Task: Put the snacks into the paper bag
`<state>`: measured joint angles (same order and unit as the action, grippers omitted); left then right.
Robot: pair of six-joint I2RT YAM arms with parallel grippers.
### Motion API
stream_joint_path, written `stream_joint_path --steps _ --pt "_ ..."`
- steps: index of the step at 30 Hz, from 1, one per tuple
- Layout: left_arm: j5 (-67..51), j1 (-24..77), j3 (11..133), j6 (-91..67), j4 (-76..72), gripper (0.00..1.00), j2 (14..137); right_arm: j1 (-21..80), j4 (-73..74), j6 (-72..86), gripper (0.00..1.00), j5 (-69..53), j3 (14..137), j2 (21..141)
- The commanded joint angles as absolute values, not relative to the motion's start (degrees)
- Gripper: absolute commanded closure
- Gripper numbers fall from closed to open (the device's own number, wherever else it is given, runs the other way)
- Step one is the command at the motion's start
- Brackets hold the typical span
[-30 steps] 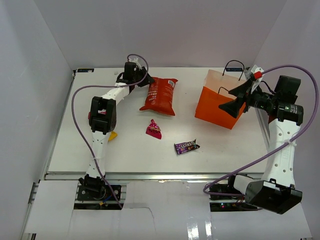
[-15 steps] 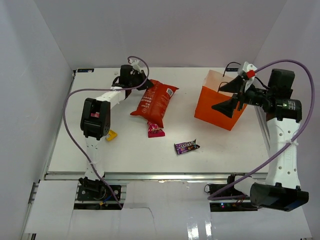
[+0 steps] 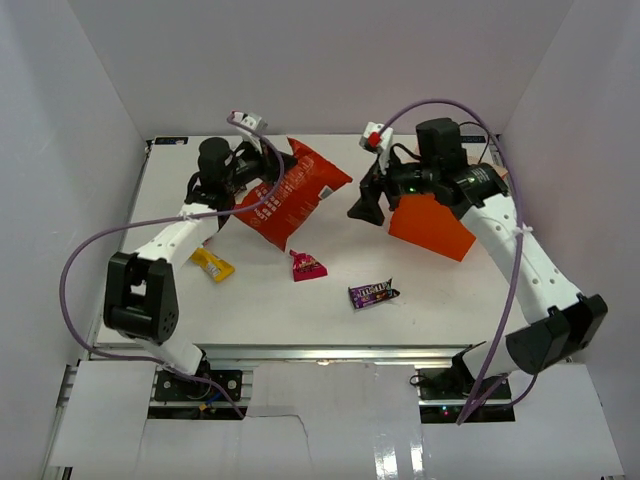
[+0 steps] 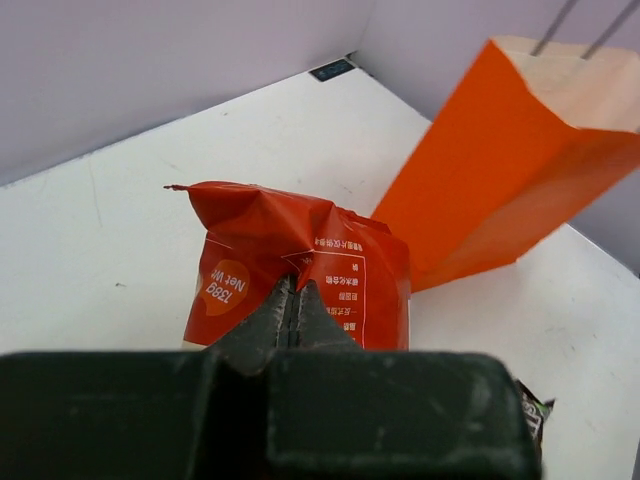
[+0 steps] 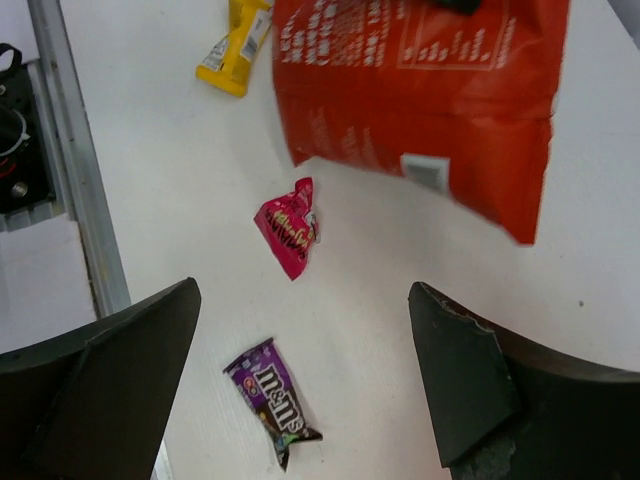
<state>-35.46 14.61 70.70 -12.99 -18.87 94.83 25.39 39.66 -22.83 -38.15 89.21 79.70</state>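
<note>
Left pincer [image 4: 292, 300] clamped on chip bag [image 3: 290, 200].
Right pincer [image 3: 362, 205] apart, at 9 o'clock of orange paper bag [image 3: 430, 228]; pink packet [image 3: 307, 266] at 6 o'clock of chip bag.

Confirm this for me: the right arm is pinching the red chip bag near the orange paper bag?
No: the left gripper pinches the red chip bag, as the left wrist view shows; the right gripper is open. The orange paper bag is indeed near.
</note>
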Motion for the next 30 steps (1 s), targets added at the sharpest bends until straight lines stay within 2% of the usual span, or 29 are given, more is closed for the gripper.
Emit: stream_joint_path --steps 1,6,9,14,24,28,30 --pt "-42.4 14.6 62.3 -8.7 -24.6 1.0 85.9 28.5 32.4 -17.7 0.1 -30.6 96.0 83.6" --pt "-46.1 14.6 53.1 -6.2 -25.0 1.0 75.3 29.4 32.4 -24.7 0.1 -38.4 101.5 90.9" --pt "-46.9 14.7 49.1 -6.9 -25.0 1.0 69.4 29.4 37.5 -23.6 0.1 -44.1 107.4 97.2" --pt "-46.8 14.7 44.1 -7.6 -25.0 1.0 62.2 31.5 35.3 -19.7 0.1 -51.9 103.5 98.3" --pt "-47.5 14.7 42.4 -9.2 -24.8 1.0 59.6 36.6 32.4 -15.6 0.09 -54.5 103.8 101.6" --pt "-47.5 14.7 42.4 -9.5 -24.7 1.0 59.3 37.2 31.5 -14.4 0.0 -54.6 102.2 102.0" --pt "-47.5 14.7 42.5 -9.8 -24.7 1.0 59.2 37.3 31.3 -14.4 0.06 -53.2 101.3 102.0"
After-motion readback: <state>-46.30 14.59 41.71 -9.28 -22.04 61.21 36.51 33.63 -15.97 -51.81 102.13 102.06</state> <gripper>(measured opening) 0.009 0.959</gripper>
